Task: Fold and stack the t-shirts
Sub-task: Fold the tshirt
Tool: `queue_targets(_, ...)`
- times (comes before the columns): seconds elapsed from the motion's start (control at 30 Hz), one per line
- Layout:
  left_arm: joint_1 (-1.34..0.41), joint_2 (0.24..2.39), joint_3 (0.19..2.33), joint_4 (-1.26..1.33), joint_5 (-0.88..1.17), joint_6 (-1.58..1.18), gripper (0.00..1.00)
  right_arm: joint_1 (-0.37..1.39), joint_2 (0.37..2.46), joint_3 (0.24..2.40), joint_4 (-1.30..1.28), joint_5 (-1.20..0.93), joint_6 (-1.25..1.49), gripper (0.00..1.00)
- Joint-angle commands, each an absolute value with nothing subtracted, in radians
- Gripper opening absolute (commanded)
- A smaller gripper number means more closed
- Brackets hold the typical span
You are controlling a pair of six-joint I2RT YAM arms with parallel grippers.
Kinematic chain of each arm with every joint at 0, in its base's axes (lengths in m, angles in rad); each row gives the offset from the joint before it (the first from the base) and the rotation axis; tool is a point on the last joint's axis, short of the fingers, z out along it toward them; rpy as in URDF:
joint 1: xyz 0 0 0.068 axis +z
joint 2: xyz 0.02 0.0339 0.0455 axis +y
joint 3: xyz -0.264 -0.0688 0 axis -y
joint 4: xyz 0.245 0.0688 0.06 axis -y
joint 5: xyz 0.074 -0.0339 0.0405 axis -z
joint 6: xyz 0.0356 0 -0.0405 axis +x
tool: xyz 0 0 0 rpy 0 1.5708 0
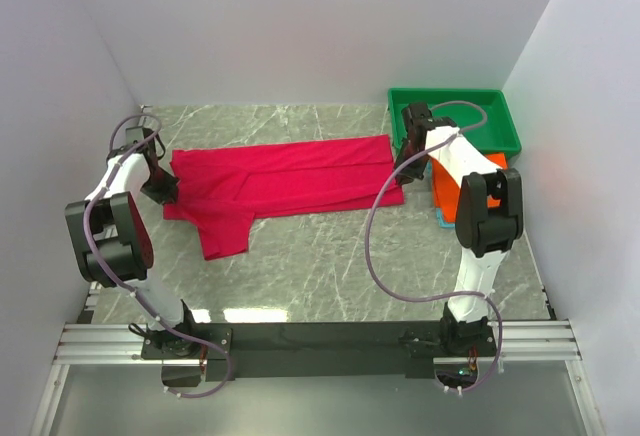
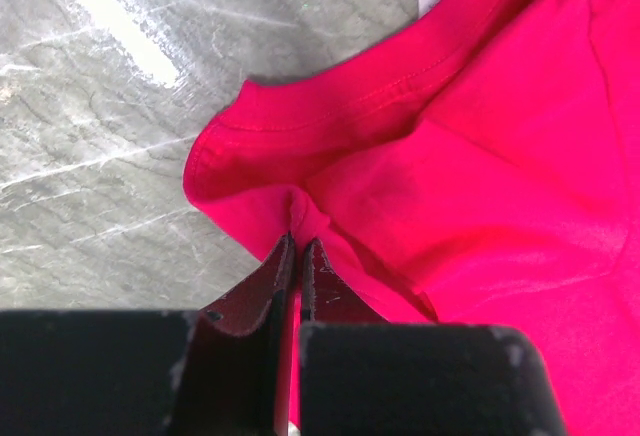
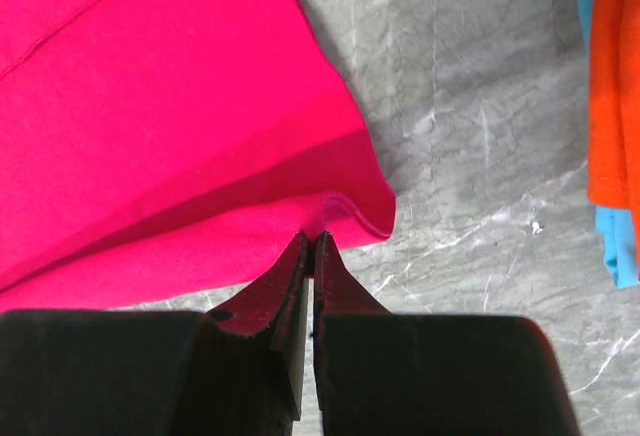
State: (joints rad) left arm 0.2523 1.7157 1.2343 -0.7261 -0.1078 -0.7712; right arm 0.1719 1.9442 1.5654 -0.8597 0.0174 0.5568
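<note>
The left arm (image 1: 110, 221) and right arm (image 1: 478, 218) are white links joined by bulky black housings. A pale lilac cable (image 1: 370, 246) loops loosely along each. The left pincer (image 2: 300, 243) and right pincer (image 3: 311, 238) have black, wedge-shaped fingers tapering to thin tips.

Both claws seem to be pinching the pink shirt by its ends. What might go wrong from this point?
1. The left gripper and right gripper each pinch only a thin edge of the crimson-pink shirt; the cloth may slip out when lifted.
2. One sleeve sticks out toward the near edge, so the fold may come out uneven.
3. The orange shirt lies close beside the right arm, which might drag it.
</note>
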Motion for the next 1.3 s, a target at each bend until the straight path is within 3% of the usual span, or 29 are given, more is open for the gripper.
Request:
queue_targets(0.0,0.259,1.713,1.282,-0.715,-0.113,-0.767,0.01,0.161,1.957,1.603,-0.850,0.035,0.561,0.00)
queue_targets(1.27,0.259,1.776,1.255,-0.549,-0.101,-0.749,0.03,0.146,2.083,1.620,-0.704,0.051,0.564,0.02)
